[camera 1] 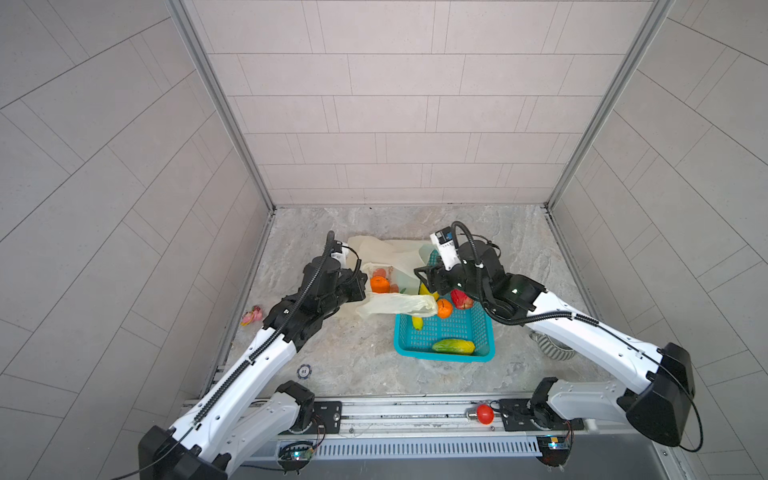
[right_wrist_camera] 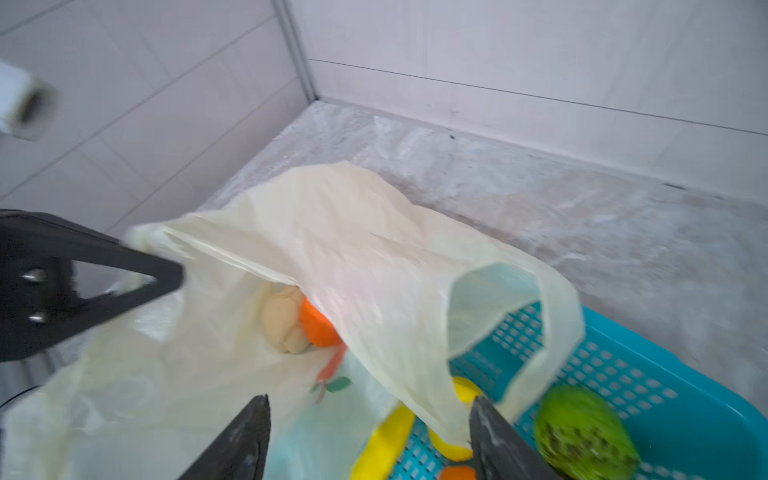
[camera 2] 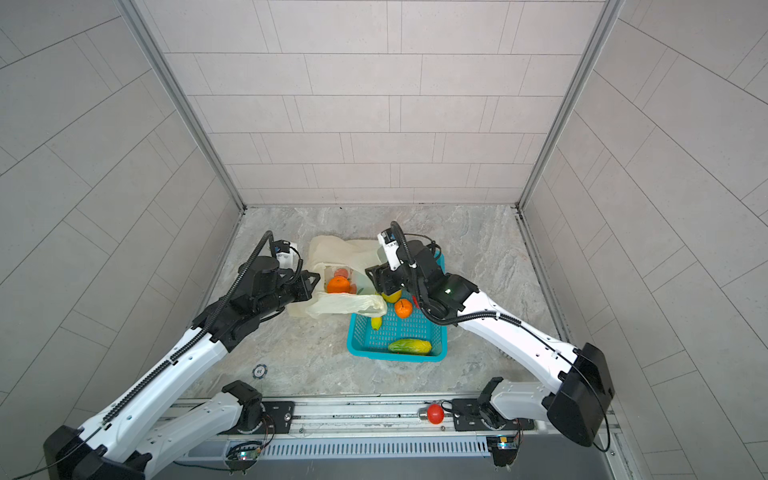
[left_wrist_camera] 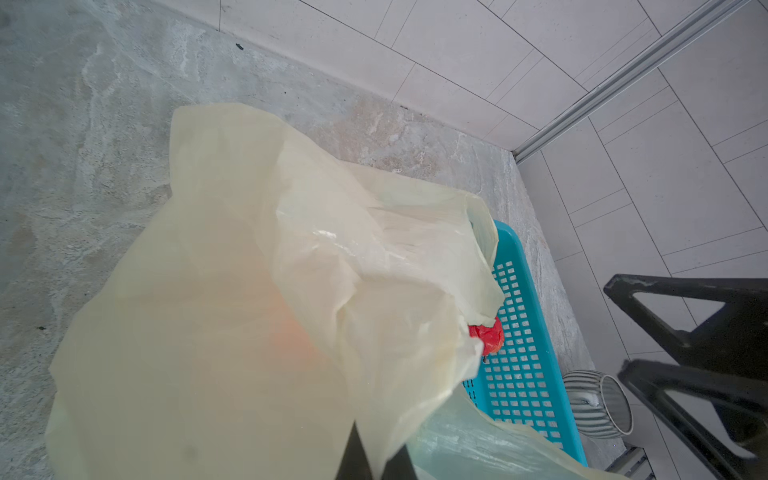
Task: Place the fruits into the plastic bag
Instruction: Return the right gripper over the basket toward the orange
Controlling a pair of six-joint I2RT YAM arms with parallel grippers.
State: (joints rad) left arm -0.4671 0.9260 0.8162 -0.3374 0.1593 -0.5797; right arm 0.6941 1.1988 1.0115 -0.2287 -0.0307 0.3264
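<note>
The cream-yellow plastic bag (camera 1: 386, 259) lies open beside the teal basket (camera 1: 444, 353). My left gripper (camera 1: 365, 291) is shut on the bag's near rim (left_wrist_camera: 372, 453) and holds the mouth up. Inside the bag sit an orange (camera 1: 379, 284) and a cream fruit (right_wrist_camera: 284, 324). My right gripper (camera 1: 422, 278) hangs open over the basket's far end, at the bag's mouth, with nothing gripped (right_wrist_camera: 370, 415). In the basket lie a banana (camera 1: 417, 322), an orange (camera 1: 444, 308), a red fruit (camera 1: 462, 299), a yellow fruit (right_wrist_camera: 465, 390) and a green-yellow mango (camera 1: 453, 346).
One loop handle of the bag (right_wrist_camera: 515, 316) drapes over the basket's far corner. A striped cup (camera 1: 552, 347) stands under the right arm. A pink trinket (camera 1: 252, 314) and a round chip (camera 1: 304, 370) lie at the left, and a red knob (camera 1: 484, 413) sits on the front rail.
</note>
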